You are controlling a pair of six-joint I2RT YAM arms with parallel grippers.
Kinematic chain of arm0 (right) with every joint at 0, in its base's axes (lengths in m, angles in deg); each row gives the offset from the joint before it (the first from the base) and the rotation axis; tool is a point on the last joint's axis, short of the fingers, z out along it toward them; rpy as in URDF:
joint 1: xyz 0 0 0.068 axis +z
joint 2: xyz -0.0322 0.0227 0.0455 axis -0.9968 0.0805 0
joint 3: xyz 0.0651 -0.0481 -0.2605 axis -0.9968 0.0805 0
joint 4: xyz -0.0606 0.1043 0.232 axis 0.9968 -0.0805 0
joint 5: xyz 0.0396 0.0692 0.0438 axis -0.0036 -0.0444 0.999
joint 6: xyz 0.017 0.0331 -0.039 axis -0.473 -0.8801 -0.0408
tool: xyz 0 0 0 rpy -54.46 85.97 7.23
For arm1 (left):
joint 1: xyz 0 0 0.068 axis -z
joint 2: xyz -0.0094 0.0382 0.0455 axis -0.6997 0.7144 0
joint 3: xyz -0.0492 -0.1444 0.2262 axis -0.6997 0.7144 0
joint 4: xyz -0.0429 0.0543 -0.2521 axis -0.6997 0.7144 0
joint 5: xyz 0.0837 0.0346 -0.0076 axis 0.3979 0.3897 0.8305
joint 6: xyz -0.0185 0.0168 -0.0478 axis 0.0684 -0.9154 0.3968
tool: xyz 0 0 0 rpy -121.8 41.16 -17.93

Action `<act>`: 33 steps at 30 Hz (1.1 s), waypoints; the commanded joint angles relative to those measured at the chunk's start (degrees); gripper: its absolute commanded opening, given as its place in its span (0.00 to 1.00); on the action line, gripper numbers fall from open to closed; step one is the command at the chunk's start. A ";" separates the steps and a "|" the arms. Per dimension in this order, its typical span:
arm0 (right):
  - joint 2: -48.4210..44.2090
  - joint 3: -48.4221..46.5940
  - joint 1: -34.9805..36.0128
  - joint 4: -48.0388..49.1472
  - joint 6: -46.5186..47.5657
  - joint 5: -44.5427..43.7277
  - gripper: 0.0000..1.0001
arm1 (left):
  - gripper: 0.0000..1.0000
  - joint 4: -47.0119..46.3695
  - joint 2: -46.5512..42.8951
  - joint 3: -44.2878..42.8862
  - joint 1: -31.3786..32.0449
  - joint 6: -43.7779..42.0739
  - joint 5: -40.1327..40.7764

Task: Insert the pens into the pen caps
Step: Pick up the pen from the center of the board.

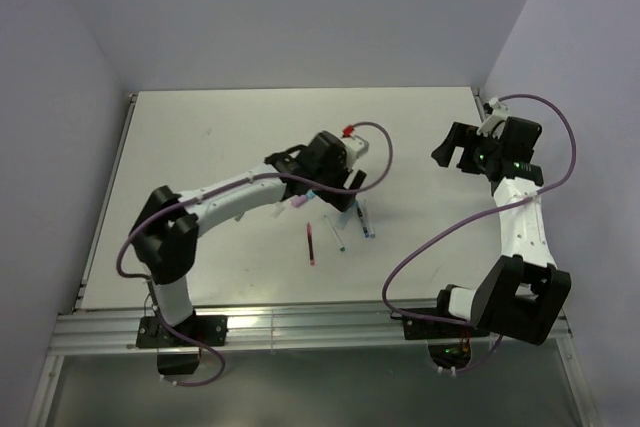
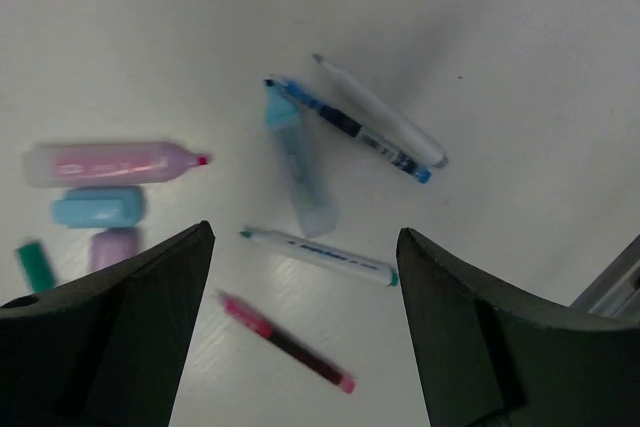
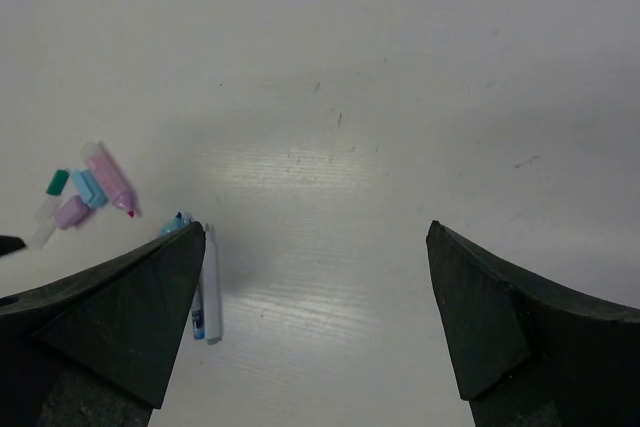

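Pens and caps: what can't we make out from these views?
- Left wrist: lilac cap and teal cap are partly covered by a finger of the left gripper.
- Right wrist: blue pen is mostly behind a finger of the right gripper.
- Top external: caps lie largely under the left gripper; whether any pen is capped is too small to tell.

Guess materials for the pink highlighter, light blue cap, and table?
Pink highlighter: likely plastic, frosted translucent shell with pink showing through.
Light blue cap: probably plastic, opaque, smooth with a soft sheen.
Table: white, smooth, semi-gloss, given the streaky glare; laminate or paint, cannot tell.
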 commanded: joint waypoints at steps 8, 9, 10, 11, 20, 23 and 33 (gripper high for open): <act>-0.03 -1.13 -0.70 -0.03 0.23 3.22 1.00 | 0.62 7.35 15.29 -11.69 6.75 8.57 5.86; -0.21 -0.95 -0.70 -0.03 0.23 3.49 1.00 | 0.61 7.61 15.73 -12.22 6.67 8.57 6.30; -0.21 -0.78 -0.70 -0.11 0.23 3.66 1.00 | 0.60 7.79 16.08 -12.92 6.58 8.39 6.91; -0.38 -0.69 -0.70 -0.03 0.23 3.66 1.00 | 0.57 7.79 16.17 -13.19 6.58 8.22 7.00; -0.74 -0.42 -0.70 -0.03 2.07 3.75 1.00 | 0.56 10.59 20.47 -18.11 5.43 8.39 9.02; -0.74 -0.60 -0.70 -0.03 2.16 3.49 1.00 | 0.56 11.39 22.41 -19.78 5.00 8.56 8.15; -1.53 0.10 -0.70 -0.03 2.95 3.23 1.00 | 0.48 12.27 26.01 -21.54 2.53 9.10 7.88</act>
